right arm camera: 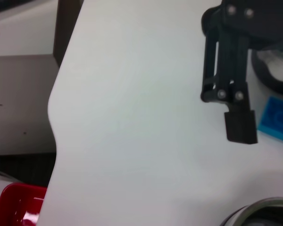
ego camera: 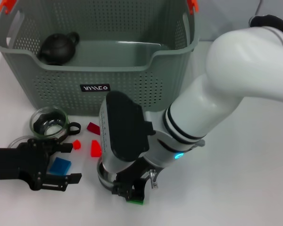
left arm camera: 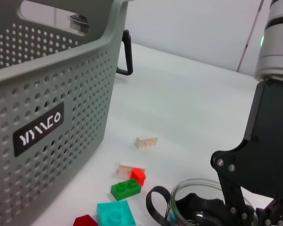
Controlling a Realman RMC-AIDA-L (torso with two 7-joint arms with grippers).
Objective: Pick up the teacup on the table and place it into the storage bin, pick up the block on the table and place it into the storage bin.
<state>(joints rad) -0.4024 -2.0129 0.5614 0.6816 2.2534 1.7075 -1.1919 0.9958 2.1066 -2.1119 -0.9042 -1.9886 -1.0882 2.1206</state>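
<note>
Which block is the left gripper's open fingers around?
The blue block. It lies between the left gripper's fingers; the red blocks lie outside them, nearer the bin.

White arms, black end effectors

The right arm [ego camera: 236, 84] is glossy white with rounded casings, black ring seams at its joints, a small cyan light near the wrist and a black housing above a silver collar. The left end effector [ego camera: 61, 162] is matte black, built of linked bars with visible screws and flat fingertips.

1 bin [ego camera: 99, 70], 1 teapot [ego camera: 58, 48], 3 red blocks [ego camera: 95, 149], 1 blue block [ego camera: 60, 165], 2 green blocks [left arm camera: 126, 188], 2 beige blocks [left arm camera: 146, 141].
</note>
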